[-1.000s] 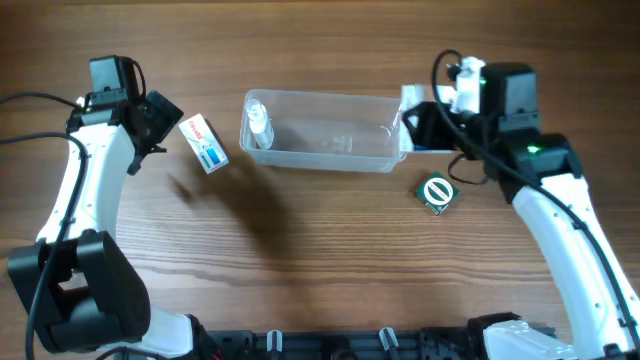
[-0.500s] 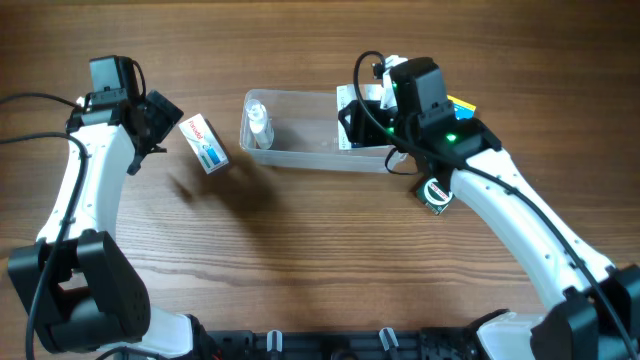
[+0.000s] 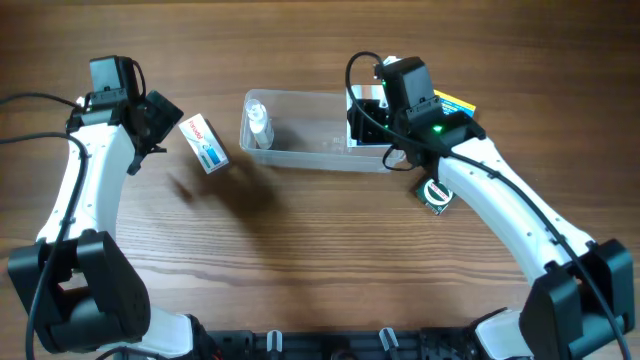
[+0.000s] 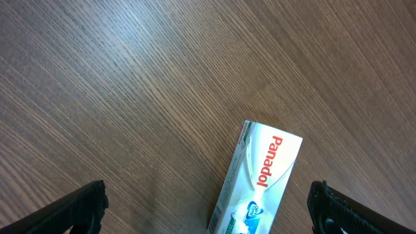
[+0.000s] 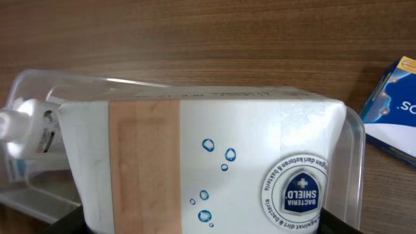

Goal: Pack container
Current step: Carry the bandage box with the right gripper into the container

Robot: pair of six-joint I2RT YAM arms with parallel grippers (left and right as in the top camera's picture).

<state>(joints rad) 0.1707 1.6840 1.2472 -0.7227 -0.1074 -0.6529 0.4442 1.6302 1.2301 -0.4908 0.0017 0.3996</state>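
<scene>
Hovering my right pincer [image 3: 366, 121], pinching a white box [image 5: 208, 162], over the container [image 3: 305, 160]; its long axis runs toward my spread left pincer [image 4: 208, 207].

Light is even and bright. Soft shadows smudge the wooden table [image 3: 300, 260]; pale glare streaks the rim of the container [image 5: 130, 83].

The container [image 3: 310, 158] is free in the middle, between a bottle [image 3: 260, 125] at its left end and a white box [image 5: 214, 143] at its right; a Panadol box [image 3: 205, 143] lies just left of it
</scene>
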